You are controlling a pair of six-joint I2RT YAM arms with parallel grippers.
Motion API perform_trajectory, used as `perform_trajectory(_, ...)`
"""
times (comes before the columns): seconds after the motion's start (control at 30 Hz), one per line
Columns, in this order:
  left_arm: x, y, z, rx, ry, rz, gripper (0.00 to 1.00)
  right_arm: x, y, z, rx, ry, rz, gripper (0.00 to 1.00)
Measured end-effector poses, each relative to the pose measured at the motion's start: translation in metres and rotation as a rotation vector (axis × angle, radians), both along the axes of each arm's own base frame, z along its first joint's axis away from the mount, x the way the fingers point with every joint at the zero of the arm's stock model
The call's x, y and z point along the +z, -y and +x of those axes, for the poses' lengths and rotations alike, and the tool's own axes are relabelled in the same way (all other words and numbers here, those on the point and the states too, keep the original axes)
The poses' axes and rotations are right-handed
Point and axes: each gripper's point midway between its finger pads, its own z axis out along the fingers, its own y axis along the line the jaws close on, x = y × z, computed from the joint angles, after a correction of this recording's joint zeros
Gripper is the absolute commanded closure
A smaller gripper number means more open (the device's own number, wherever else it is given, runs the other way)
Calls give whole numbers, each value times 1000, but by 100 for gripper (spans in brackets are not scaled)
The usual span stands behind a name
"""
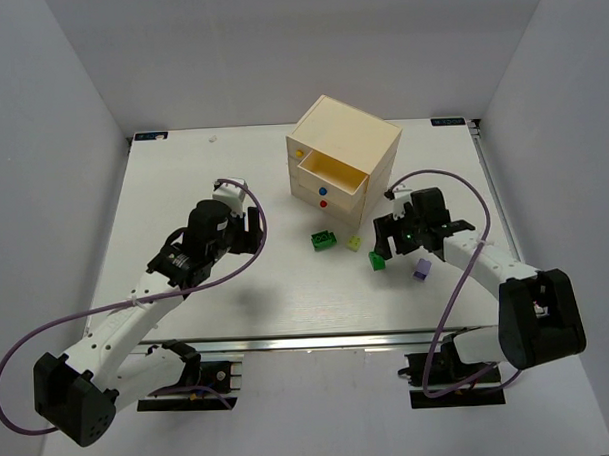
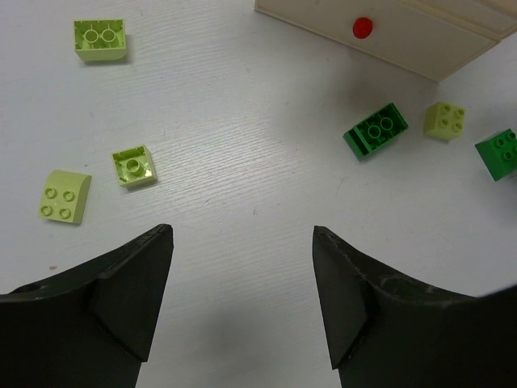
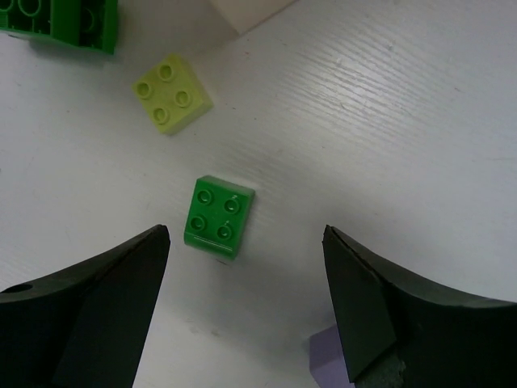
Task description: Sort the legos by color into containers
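Observation:
The cream chest (image 1: 353, 138) stands at the back centre with its middle drawer (image 1: 335, 173) pulled open; the yellow (image 1: 297, 151), blue (image 1: 321, 190) and red (image 1: 324, 202) knobs show. In front of it lie a dark green lego (image 1: 324, 239), a lime lego (image 1: 354, 242), a smaller green lego (image 1: 377, 260) and a purple lego (image 1: 421, 270). My right gripper (image 1: 388, 240) is open and empty above the small green lego (image 3: 219, 218). My left gripper (image 1: 246, 215) is open and empty over bare table (image 2: 242, 202). Three lime legos (image 2: 133, 166) lie left of it. No cyan lego shows.
White walls close in the table on the left, back and right. In the left wrist view the chest's bottom drawer with the red knob (image 2: 363, 27) is at the top right. Purple cables loop beside both arms.

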Motion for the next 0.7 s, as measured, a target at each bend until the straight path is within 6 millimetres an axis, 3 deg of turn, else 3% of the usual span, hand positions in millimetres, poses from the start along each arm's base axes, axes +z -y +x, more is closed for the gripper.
perform_trajectory(0.3,0,0,0,-4,2,6,20,-22,-22,-10,29,5,2,23)
perform_trajectory(0.47,0,0,0,-4,3,6,20,-34,-24,-12,29,-1,-39,24)
perform_trajectory(0.7,0,0,0,-5,4,8,20,-45,-25,-11,17,2,-84,34)
